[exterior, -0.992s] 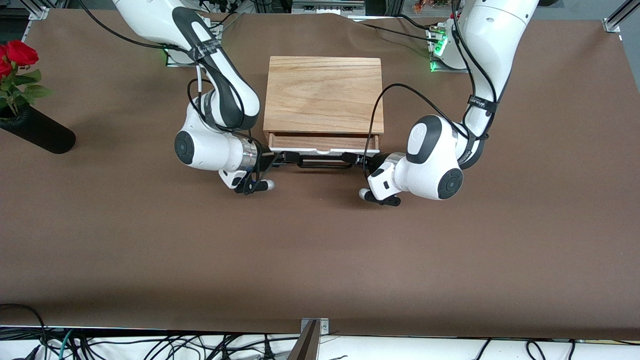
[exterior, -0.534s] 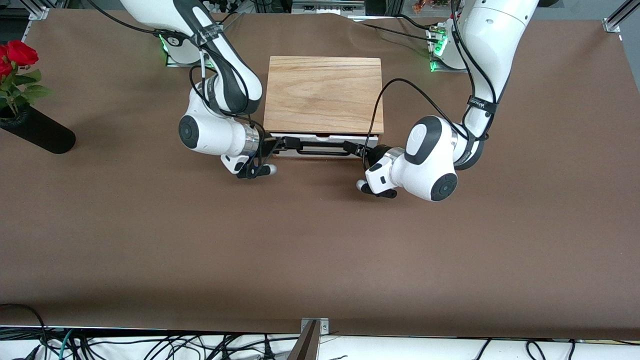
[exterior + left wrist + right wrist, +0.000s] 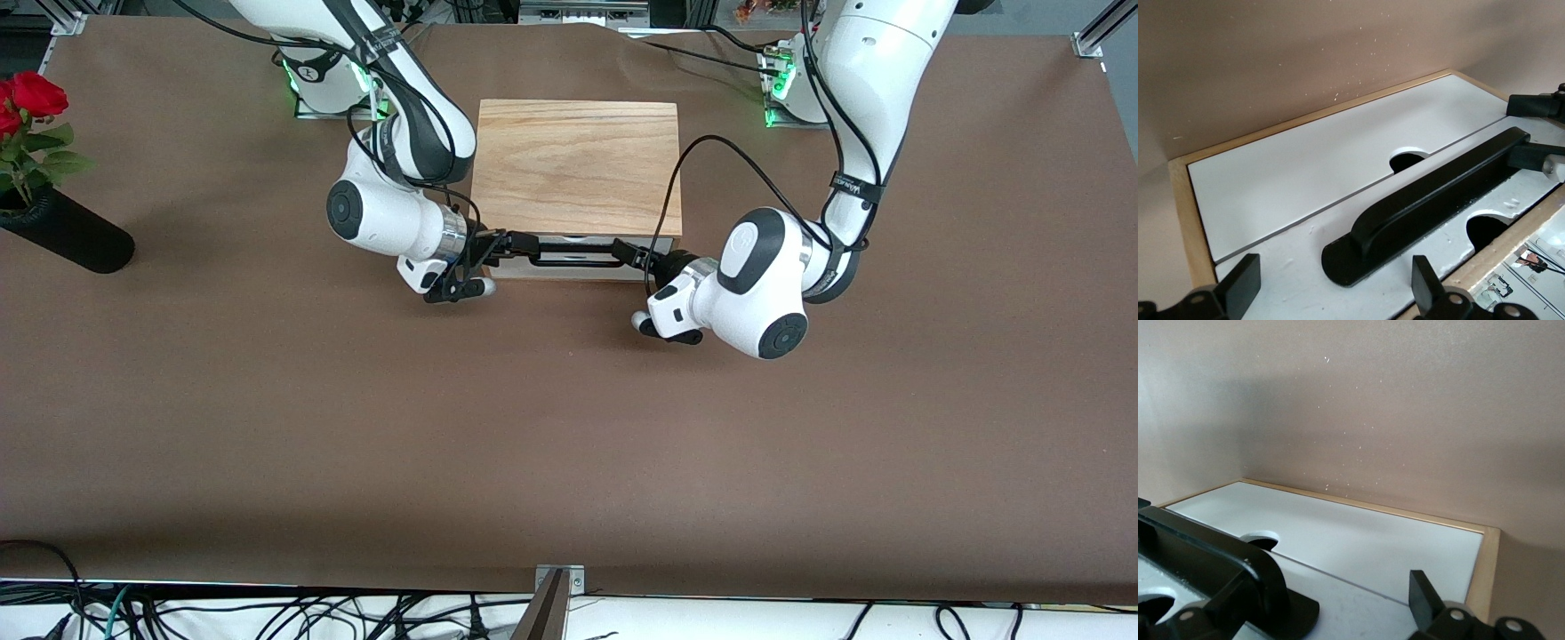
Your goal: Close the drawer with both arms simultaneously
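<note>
The light-oak box (image 3: 576, 169) stands mid-table between both arms. The drawer's white front (image 3: 569, 269) sits pushed into the box, and none of its wood inside shows. Its black bar handle (image 3: 576, 254) runs across the front. My right gripper (image 3: 508, 246) is open at the handle's end toward the right arm, with the handle foot (image 3: 1288, 613) between its fingers (image 3: 1425, 597). My left gripper (image 3: 633, 258) is open at the handle's other end, its fingers (image 3: 1238, 287) either side of the handle foot (image 3: 1351, 257). In the left wrist view the drawer front (image 3: 1291, 267) lies level with the white panel (image 3: 1305, 167) beside it.
A black vase (image 3: 67, 234) with red roses (image 3: 31, 98) lies at the right arm's end of the table. The green-lit arm bases (image 3: 322, 84) (image 3: 787, 89) stand farther from the camera than the box. Cables hang at the table's front edge (image 3: 267, 613).
Both grippers moved toward the box with the handle. The drawer slid in, and the gap that showed its inside a second ago has gone.
</note>
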`<move>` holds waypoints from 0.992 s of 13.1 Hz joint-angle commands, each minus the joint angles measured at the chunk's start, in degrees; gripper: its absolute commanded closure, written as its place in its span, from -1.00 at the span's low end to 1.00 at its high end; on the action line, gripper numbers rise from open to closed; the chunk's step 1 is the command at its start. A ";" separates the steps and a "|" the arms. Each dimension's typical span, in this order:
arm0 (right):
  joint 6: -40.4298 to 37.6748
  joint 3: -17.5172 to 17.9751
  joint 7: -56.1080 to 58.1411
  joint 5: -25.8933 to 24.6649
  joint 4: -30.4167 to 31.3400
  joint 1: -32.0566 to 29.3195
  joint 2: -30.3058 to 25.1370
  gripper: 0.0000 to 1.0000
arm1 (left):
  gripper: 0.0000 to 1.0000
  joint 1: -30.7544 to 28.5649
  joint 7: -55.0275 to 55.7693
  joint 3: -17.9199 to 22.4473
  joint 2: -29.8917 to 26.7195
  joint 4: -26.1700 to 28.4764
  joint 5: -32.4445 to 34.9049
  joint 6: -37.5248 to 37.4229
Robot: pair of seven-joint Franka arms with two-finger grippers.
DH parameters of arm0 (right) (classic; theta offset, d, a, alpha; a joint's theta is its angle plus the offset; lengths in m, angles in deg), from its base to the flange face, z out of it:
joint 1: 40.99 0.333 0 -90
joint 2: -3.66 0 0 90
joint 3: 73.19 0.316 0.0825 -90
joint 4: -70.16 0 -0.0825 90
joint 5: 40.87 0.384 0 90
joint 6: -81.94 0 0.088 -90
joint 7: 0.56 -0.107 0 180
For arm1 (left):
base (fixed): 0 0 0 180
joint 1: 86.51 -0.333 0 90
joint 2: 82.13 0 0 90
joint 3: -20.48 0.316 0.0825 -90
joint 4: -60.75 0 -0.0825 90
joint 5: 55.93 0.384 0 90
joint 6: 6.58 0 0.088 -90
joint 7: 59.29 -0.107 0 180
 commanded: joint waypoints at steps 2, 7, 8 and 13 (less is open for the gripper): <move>-1.27 -5.10 1.09 -0.58 1.40 -0.17 -2.26 -1.00 | -1.00 -2.24 -0.38 0.85 -2.57 -1.68 -0.07 -1.79; -11.68 -19.00 1.27 -21.15 -6.66 -0.43 -7.71 -1.00 | -1.00 -7.52 -0.47 1.11 -6.79 -13.27 15.98 -7.23; -16.42 -21.28 1.18 -21.33 -9.83 -0.52 -7.71 -1.00 | -1.00 -8.92 -0.56 1.02 -8.63 -13.64 19.58 -7.33; -36.19 -26.82 0.74 -32.67 -27.22 -0.61 -7.71 -1.00 | -1.00 -9.64 -1.00 1.37 -14.35 -13.56 33.84 -7.24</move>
